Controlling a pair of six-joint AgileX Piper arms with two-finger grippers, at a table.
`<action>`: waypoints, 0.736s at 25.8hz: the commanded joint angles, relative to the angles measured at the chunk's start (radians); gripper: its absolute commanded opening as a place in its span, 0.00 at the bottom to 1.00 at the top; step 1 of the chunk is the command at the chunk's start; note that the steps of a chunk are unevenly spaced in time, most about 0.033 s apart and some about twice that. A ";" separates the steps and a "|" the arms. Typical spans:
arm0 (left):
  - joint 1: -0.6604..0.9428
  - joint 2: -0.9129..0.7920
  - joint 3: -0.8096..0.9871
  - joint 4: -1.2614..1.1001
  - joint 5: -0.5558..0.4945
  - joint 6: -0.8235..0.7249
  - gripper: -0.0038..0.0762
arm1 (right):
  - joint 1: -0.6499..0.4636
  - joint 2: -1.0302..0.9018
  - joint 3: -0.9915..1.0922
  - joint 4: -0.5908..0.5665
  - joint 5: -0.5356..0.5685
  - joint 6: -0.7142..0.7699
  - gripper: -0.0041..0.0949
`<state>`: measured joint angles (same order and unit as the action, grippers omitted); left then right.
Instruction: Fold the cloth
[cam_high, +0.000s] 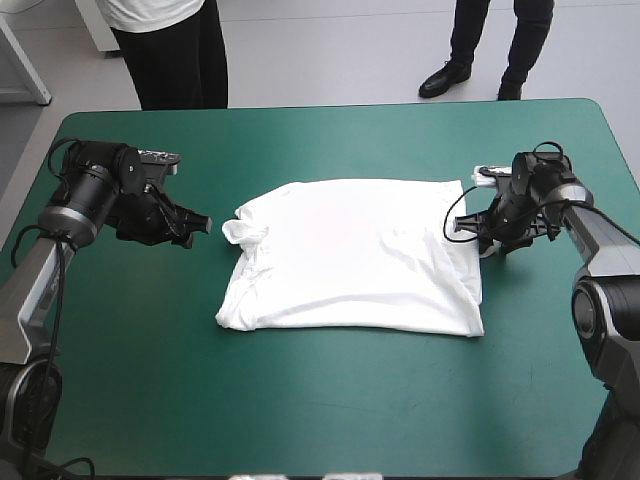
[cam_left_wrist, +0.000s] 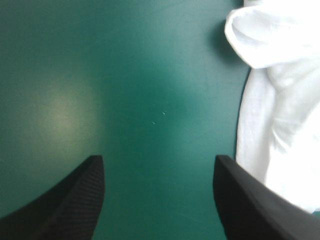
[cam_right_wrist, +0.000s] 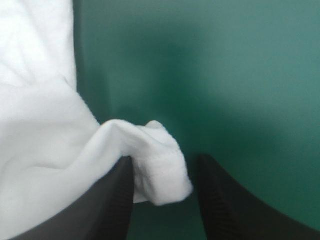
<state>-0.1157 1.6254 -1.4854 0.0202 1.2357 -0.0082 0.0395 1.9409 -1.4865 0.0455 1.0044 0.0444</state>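
In the right wrist view the right gripper (cam_right_wrist: 165, 159) is seen with its two broad black fingers (cam_right_wrist: 116, 200) set narrowly apart. A hemmed corner of the white short-sleeved fabric T-shirt (cam_right_wrist: 45, 150) is bunched up between them. The corner is pressed against one finger, while a strip of the teal-green desk cover (cam_right_wrist: 240, 75) is left visible between the cloth and the other finger, so the fabric is not clamped. None of this is shown in the high view, where the fingertips are hidden by the wrist. Only the gripper's place at the garment's right edge, nearer its far corner, can be made out there.

In the left wrist view the left gripper (cam_left_wrist: 159, 160) is held wide, with bare cover between its fingers. The T-shirt's edge is found just beside one finger and ahead of it, and a rounded roll of cloth is seen farther ahead on that side. Whether finger and cloth touch cannot be told. In the high view this gripper is placed just off the garment's left edge, near a small twisted bunch at its far left corner.

Only in the high view is the whole T-shirt taken in. It is spread flat in the middle of the desk, between the two grippers, roughly rectangular in outline.
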 joint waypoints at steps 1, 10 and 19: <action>0.002 -0.046 -0.021 -0.006 0.031 -0.003 0.61 | -0.007 -0.013 -0.018 0.009 -0.039 -0.004 0.33; 0.000 -0.046 -0.021 -0.007 0.033 -0.003 0.61 | -0.007 -0.033 -0.098 0.009 0.047 -0.010 0.02; 0.000 -0.046 -0.021 -0.072 0.009 0.008 0.61 | -0.003 -0.085 -0.257 0.267 0.094 -0.093 0.02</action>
<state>-0.1157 1.6254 -1.4841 -0.0244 1.2357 0.0000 0.0395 1.9167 -1.7047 0.2086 1.0997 0.0000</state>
